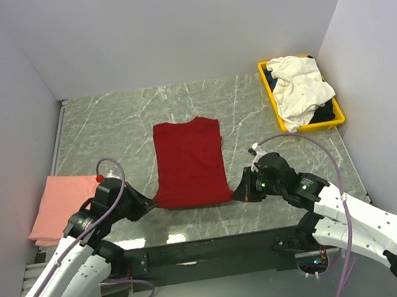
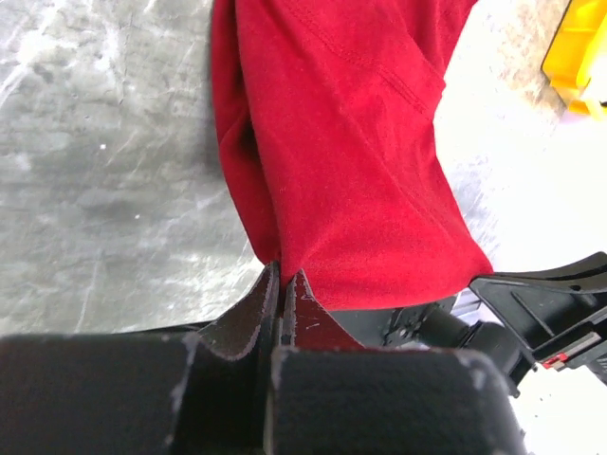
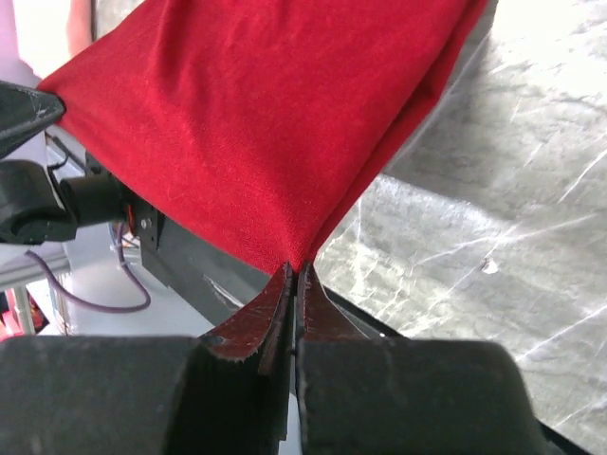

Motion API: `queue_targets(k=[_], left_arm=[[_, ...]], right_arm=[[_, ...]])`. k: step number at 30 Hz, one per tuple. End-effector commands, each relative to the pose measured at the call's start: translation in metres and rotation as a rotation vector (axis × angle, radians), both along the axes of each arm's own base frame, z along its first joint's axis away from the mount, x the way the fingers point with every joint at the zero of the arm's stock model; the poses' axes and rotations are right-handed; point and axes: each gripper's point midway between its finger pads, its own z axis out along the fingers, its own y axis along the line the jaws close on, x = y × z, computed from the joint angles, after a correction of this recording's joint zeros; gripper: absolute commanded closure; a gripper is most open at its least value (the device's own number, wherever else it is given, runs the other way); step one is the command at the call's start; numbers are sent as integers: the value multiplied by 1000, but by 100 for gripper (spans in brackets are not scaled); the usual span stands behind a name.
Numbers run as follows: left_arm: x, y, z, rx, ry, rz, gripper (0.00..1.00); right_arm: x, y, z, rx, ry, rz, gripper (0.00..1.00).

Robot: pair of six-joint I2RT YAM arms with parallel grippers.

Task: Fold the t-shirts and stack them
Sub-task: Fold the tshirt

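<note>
The dark red t-shirt lies with only its far part on the surface, its raised near hem corners pinched tight by the left gripper and the right gripper; it looks like limp, light cloth, so I'd say the corners are the sensible hold.

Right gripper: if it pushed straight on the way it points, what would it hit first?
The red shirt, whose corner the right gripper pinches. Beyond that, probably the left gripper, though depth is unclear.
</note>
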Motion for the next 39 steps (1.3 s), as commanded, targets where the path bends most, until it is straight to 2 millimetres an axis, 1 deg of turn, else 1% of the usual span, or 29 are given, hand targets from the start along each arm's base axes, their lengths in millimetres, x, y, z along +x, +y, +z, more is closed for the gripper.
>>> queue_targets(k=[1,4,6,7,8,9,10,12,13,15,18,19,21,23,24,25,27,28,29,30,31,32,33,34,35,36,37,38,39], left_arm=[[-3,9,5,50,-44,-13,99],[3,10,8,66,-55,-3,99],[13,8,19,66,-89,5,99],[19,7,18,82,-83,9,99],[26,3,28,73,-111,5,99],[31,0,29,72,-111,5,99],[39,2,25,107,-98,24,99],[55,-6,37,98,-135,22,99],[61,-9,34,108,-120,22,99],[77,-16,41,107,-143,21,99],[99,-21,56,103,-178,36,99],[108,-24,58,107,-173,36,99],[122,-24,59,95,-170,49,99],[137,-20,67,78,-186,69,99],[143,-20,65,76,-176,74,99],[153,-20,74,68,-201,81,99],[166,-16,69,72,-175,94,99],[174,-16,78,64,-195,97,99],[181,-14,79,69,-199,105,99],[190,-14,72,79,-183,107,99],[198,-16,79,77,-200,100,99],[206,-12,78,81,-195,115,99],[214,-11,66,98,-164,117,99],[224,-11,72,97,-177,119,99],[232,-8,73,98,-182,127,99],[240,-8,61,111,-156,128,99],[251,-5,68,114,-172,138,99],[258,-5,66,114,-167,136,99],[266,-6,53,126,-140,128,99]], right_arm=[[-2,-8,-1,-45,-17,-25,100],[5,-10,0,-84,-35,-32,100],[11,-10,1,-110,-42,-42,100],[17,-8,12,-108,-70,-41,100],[24,-9,15,-124,-83,-57,100],[28,-9,13,-148,-73,-57,100],[36,-7,24,-141,-98,-58,100],[49,-8,29,-138,-103,-76,100],[58,-6,41,-121,-131,-82,100],[76,-6,54,-106,-151,-95,100],[97,-6,59,-99,-146,-108,100],[104,-4,68,-86,-165,-106,100],[121,-2,72,-82,-164,-111,100],[135,-1,69,-85,-147,-119,100],[143,2,75,-70,-159,-119,100],[151,0,77,-60,-156,-128,100],[171,3,79,-61,-157,-140,100],[180,0,80,-60,-156,-150,100],[190,1,69,-71,-122,-151,100],[201,3,78,-58,-135,-156,100],[208,5,77,-56,-131,-158,100],[217,3,76,-52,-121,-166,100],[229,7,73,-44,-106,-169,100],[237,6,73,-39,-102,-175,100],[245,7,63,-40,-74,-179,100],[257,8,71,-26,-94,-189,100],[265,7,70,-29,-89,-199,100],[272,6,69,-29,-84,-207,100],[285,5,64,-22,-64,-215,100]])
